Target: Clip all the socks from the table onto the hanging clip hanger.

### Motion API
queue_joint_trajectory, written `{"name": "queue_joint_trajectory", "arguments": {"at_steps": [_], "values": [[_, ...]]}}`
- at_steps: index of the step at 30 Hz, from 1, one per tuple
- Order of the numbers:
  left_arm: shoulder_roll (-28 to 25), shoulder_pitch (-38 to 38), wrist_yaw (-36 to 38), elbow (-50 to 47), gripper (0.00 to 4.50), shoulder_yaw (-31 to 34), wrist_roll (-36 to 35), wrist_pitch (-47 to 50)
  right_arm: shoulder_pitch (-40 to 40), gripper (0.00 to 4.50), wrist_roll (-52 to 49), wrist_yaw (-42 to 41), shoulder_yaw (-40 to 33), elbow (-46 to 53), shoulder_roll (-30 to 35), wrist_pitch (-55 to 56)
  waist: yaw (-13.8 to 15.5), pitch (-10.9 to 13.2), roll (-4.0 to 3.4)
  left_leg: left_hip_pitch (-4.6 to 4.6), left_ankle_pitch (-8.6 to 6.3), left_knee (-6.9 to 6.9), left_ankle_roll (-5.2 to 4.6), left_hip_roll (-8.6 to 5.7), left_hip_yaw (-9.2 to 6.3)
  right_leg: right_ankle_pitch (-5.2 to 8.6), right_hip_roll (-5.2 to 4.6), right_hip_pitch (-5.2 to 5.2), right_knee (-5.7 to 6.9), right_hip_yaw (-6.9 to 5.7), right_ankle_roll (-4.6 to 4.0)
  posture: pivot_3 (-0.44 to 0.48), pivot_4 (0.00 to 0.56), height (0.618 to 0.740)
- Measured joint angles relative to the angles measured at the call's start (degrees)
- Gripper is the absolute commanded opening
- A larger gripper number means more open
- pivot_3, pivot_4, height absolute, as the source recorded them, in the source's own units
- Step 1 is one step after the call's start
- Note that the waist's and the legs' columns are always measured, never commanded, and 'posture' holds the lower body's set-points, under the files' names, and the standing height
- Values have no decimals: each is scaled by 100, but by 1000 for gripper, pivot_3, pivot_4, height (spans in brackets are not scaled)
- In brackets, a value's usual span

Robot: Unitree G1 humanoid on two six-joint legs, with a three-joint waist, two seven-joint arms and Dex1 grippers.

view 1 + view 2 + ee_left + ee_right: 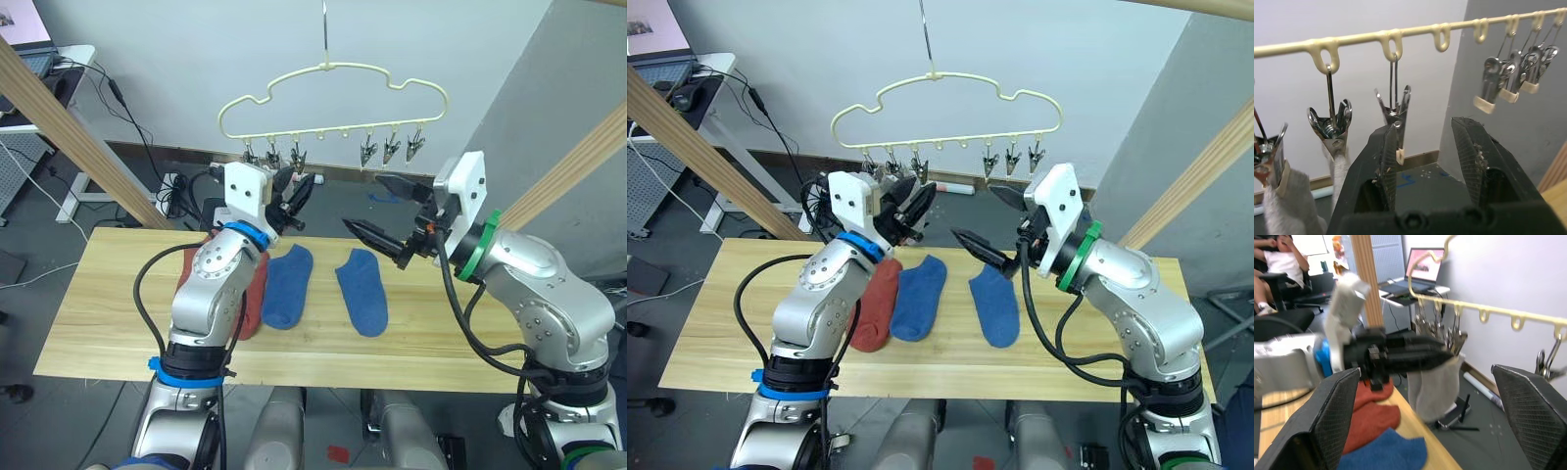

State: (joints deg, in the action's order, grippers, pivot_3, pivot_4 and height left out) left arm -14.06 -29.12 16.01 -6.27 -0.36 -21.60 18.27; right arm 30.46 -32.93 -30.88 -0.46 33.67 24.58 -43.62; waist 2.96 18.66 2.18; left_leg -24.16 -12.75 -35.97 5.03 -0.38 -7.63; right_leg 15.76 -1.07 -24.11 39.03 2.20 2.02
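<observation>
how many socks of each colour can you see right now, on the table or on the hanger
Blue socks on the table: 2, one beside the other
Rust-red socks on the table: 2; the left arm covers part of that spot
Light grey socks clipped to the clip hanger: 2, one next to the other
Total in view: 6

Two blue socks and two rust-red socks flat on table, grey socks clipped on hanger

Rust-red socks, two, arm-hidden.
</observation>
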Motion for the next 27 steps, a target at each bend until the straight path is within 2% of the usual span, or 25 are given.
{"name": "queue_joint_trajectory", "arguments": {"at_steps": [12, 18, 27], "values": [[242, -251, -49, 271, 1946, 132, 284, -160, 27, 4500, -120, 159, -52, -1, 50, -75, -61, 0, 0, -1, 0, -4, -1, -1, -1, -2, 0, 0, 4, -1, -1, 108, 299, 740], [302, -15, -56, 129, 1946, 183, 302, -121, 26, 4500, -225, 251, -55, -1, 112, -118, -155, 0, 0, -1, 1, -4, -1, 1, -1, -3, -2, 0, 5, 0, -2, 109, 295, 740], [162, -80, 52, 177, 1946, 264, 406, -145, 28, 4500, -292, 342, -51, -2, 114, -171, -165, 0, 0, 0, -1, -6, -10, 0, -2, -5, 1, 1, 8, -2, -4, 114, 307, 740]]}}
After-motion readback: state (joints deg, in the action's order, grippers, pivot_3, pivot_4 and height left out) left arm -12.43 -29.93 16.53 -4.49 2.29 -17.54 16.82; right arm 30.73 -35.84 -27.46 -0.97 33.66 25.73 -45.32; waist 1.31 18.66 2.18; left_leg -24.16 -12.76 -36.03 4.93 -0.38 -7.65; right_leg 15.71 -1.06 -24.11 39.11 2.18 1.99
